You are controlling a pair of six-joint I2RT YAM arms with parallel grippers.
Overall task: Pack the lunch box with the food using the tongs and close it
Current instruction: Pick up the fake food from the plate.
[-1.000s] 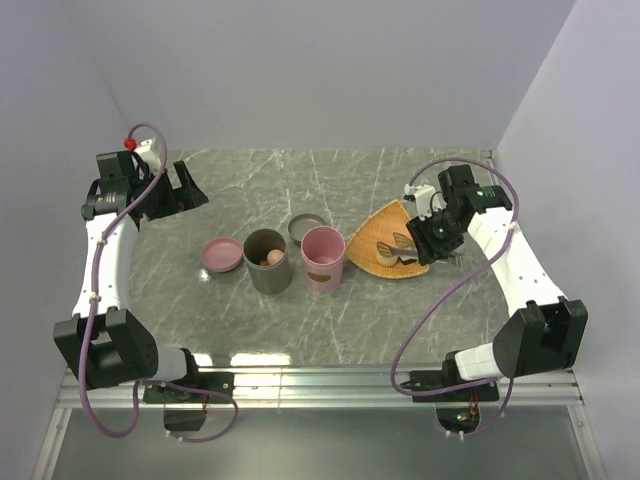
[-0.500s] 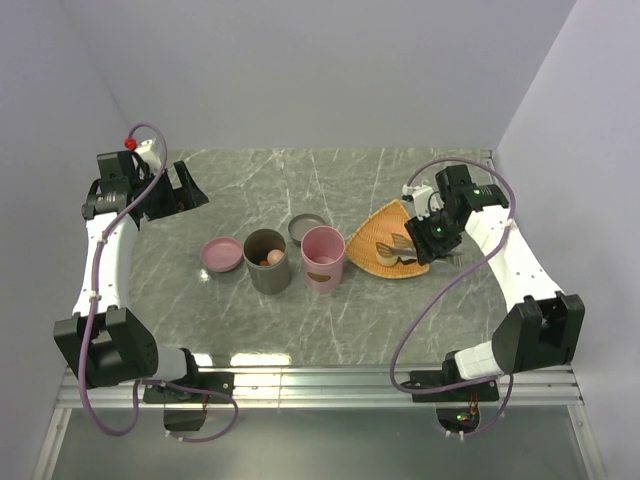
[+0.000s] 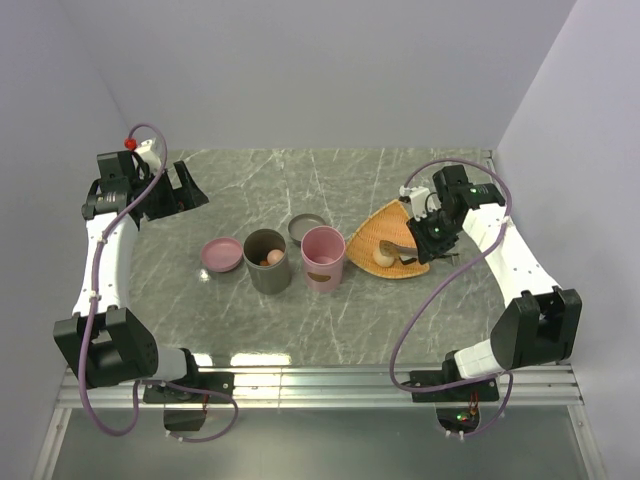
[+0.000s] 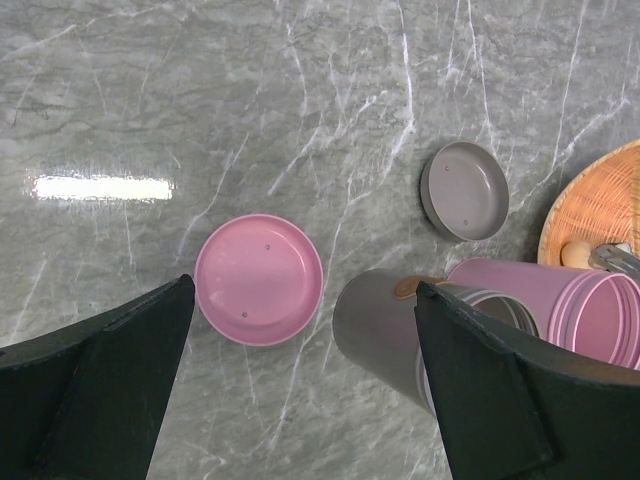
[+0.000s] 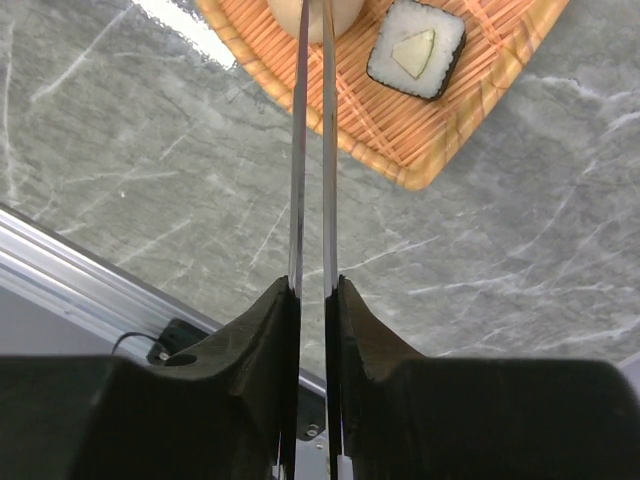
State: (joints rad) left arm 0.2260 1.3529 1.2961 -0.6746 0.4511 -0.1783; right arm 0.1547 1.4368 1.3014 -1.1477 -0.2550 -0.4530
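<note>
My right gripper (image 5: 312, 285) is shut on the silver tongs (image 5: 300, 150), squeezing their two arms close together. The arms run up over the orange woven tray (image 5: 480, 110) and cross a beige ball (image 5: 345, 10) at the frame's top edge, where their tips are cut off. A square dark-edged food piece (image 5: 415, 50) lies beside it. In the top view this gripper (image 3: 427, 232) hangs over the tray (image 3: 375, 230), near the ball (image 3: 384, 257). The lunch box stands as a grey pot (image 3: 266, 262) holding orange-brown bits and a pink pot (image 3: 323, 258). My left gripper (image 4: 300, 400) is open and empty.
A pink lid (image 3: 221, 254) lies left of the grey pot and a grey lid (image 3: 306, 228) lies behind the two pots. The left arm (image 3: 110, 240) is raised at the far left. An aluminium rail (image 3: 320, 380) runs along the table's near edge.
The right gripper has squeezed the tongs much narrower and shifted very slightly to the left. The left arm has not moved.
</note>
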